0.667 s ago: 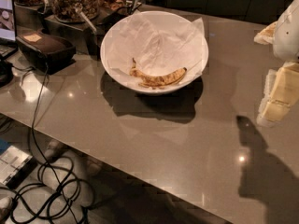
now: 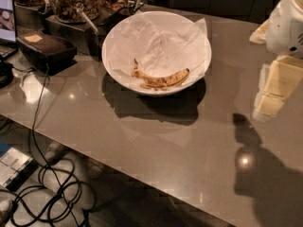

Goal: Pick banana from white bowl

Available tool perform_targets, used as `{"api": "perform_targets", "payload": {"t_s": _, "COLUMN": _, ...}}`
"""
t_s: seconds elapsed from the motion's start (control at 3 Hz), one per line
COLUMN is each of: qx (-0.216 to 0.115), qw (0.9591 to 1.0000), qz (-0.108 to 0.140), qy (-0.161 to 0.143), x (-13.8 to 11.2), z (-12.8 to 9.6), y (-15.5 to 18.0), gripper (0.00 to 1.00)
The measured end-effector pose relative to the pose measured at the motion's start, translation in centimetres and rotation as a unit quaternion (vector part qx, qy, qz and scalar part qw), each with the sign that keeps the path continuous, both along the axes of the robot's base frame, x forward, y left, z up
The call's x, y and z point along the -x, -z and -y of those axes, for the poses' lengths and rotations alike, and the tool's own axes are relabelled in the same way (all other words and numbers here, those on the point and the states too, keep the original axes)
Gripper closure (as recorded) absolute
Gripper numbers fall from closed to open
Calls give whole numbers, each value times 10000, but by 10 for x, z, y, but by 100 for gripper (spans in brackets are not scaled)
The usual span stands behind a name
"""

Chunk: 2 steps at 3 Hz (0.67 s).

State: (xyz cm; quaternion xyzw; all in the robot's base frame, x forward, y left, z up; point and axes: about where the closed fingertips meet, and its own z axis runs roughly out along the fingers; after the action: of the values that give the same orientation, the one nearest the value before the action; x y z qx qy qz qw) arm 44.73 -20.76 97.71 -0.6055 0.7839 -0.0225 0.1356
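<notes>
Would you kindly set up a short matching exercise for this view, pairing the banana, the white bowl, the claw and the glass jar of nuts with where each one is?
Things:
1. banana
2. white bowl
3. claw
4. glass jar of nuts

Places:
A. at the right edge, above the table, apart from the bowl
B. on the grey table, centre of view
C. far left, behind the bowl
D. on the paper napkin, near the bowl's front rim

Pairs: 1-D, 2-B, 3-A, 4-C
</notes>
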Motion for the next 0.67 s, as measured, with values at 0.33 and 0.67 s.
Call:
{"api": "perform_targets", "payload": {"t_s": 0.33, "qx": 108, "qw": 9997, "qz": -227, "qy": -76, "x": -15, "z": -11, "y": 2, "gripper": 0}}
{"api": "perform_targets", "payload": {"t_s": 0.67, "qx": 300, "qw": 9987, "qz": -272, "qy": -319, "x": -30, "z": -28, "y": 6, "gripper": 0}}
